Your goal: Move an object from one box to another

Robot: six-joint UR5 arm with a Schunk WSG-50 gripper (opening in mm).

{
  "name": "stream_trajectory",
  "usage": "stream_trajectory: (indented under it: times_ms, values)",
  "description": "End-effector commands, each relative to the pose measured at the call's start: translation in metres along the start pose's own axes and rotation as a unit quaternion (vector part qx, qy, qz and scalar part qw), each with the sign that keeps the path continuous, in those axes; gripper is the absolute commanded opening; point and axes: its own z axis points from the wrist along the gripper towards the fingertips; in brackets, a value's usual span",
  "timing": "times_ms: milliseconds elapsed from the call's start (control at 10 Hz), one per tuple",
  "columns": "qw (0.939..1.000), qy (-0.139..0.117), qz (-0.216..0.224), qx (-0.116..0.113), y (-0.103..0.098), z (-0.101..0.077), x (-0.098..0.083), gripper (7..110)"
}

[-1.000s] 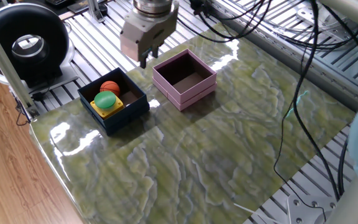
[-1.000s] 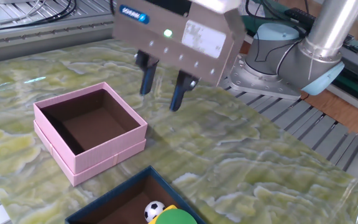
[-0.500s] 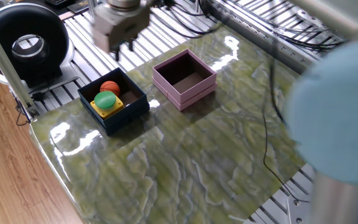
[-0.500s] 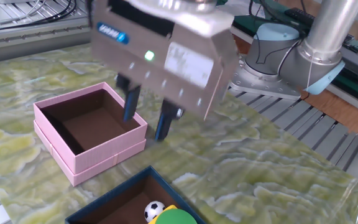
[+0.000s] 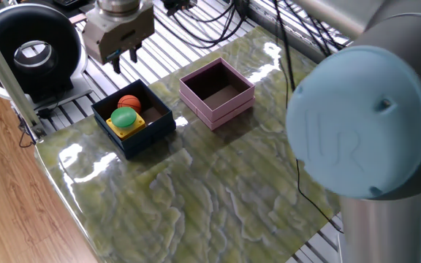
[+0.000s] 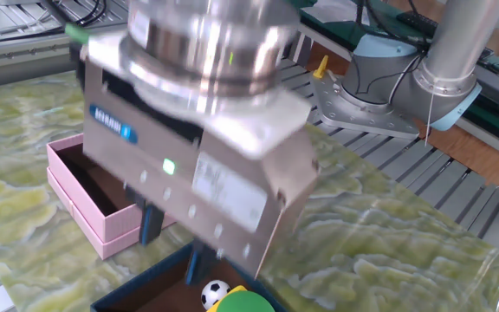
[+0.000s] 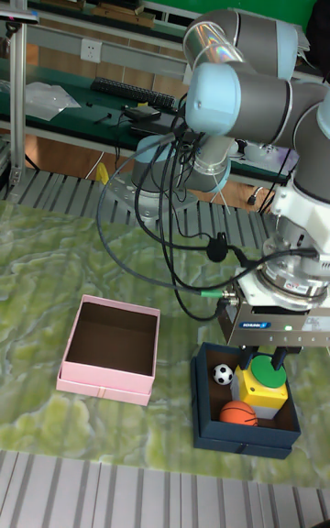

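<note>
The navy-blue box [image 5: 152,126] stands at the table's left end. Inside it lie an orange ball [image 5: 129,103], a small soccer ball [image 7: 223,373] and a yellow block [image 7: 259,388] topped by a green cap [image 5: 125,118]. The pink box [image 5: 216,91] beside it shows only its dark brown inside. My gripper [image 5: 124,61] hangs open just above the navy box, holding nothing. In the tall fixed view its fingers [image 7: 275,358] reach down right above the green cap. The gripper's body hides part of the pink box [image 6: 76,208] in the other fixed view.
A black round device [image 5: 28,47] sits on the slatted frame beyond the table's left corner. Cables [image 7: 174,216] trail from the arm over the table's back. The arm's large blue-grey joint [image 5: 357,124] fills the right foreground. The robot base [image 6: 379,87] stands off the far edge.
My gripper has travelled from beside the pink box over to the navy box and come lower. It stays open. The boxes and the objects have not moved.
</note>
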Motion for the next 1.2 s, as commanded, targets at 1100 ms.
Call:
stream_trajectory:
  times_ms: [1100]
  values:
    - [0.9971, -0.018, 0.056, 0.047, -0.001, 0.054, -0.007, 44]
